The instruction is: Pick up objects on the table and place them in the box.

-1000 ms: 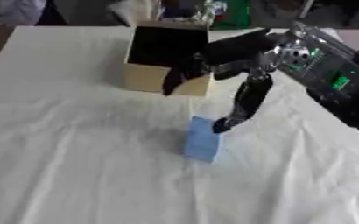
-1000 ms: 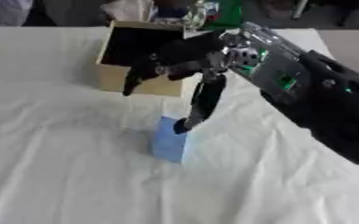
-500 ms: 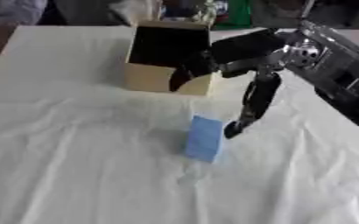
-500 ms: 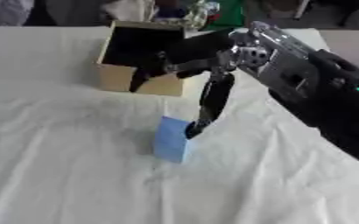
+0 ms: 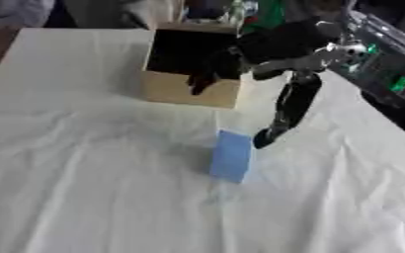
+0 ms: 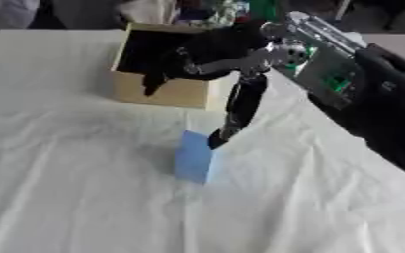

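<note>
A light blue block [image 5: 232, 155] stands on the white tablecloth in the middle of the table. Behind it stands an open tan cardboard box [image 5: 187, 90] with a dark inside. My right hand [image 5: 275, 44] comes in from the right and hangs above the block, its fingers spread out straight over the box's front edge. Its thumb [image 5: 284, 113] points down, and the tip ends just at the block's upper right corner. Nothing is held in it. My left hand shows in neither view.
The white cloth [image 5: 85, 188] is wrinkled around the block. Behind the box at the table's far edge lie blurred coloured things [image 6: 197, 10]. My right forearm [image 6: 370, 99] fills the right side.
My right hand has hardly moved, and its thumb tip still hangs beside the block's top corner. The block stays where it was.
</note>
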